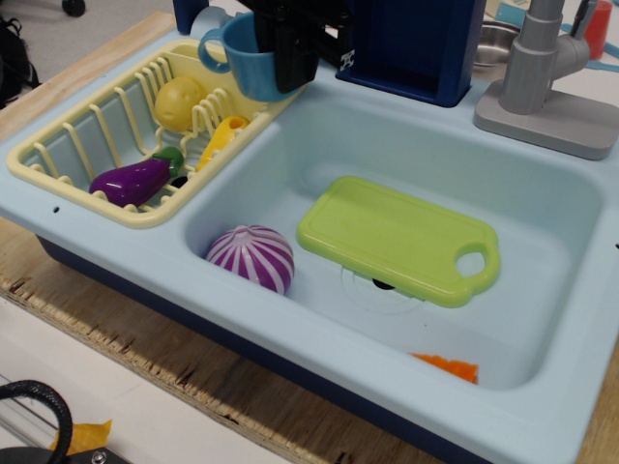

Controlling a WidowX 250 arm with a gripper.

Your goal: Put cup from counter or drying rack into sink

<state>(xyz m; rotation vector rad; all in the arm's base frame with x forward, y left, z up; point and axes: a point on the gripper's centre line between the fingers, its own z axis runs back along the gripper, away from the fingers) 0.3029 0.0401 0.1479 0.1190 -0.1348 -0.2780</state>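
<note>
The blue cup (pixel 240 60) stands upright at the far end of the pale yellow drying rack (pixel 87 145), its handle pointing left. My black gripper (pixel 282 53) has come down from above onto the cup's right side. One finger reaches inside the cup and the other (pixel 298 66) sits outside its right wall. The jaws look open around the wall, and the cup rests on the rack. The light blue sink (pixel 542 242) lies to the right of the rack, set in the light blue counter (pixel 145 246).
The rack holds a purple eggplant (pixel 133 181), a yellow round fruit (pixel 180 101) and a yellow piece (pixel 222 137). The sink holds a purple striped ball (pixel 251 257), a green cutting board (pixel 398 240) and an orange piece (pixel 447 367). A grey faucet (pixel 542 72) and a dark blue box (pixel 411 43) stand behind.
</note>
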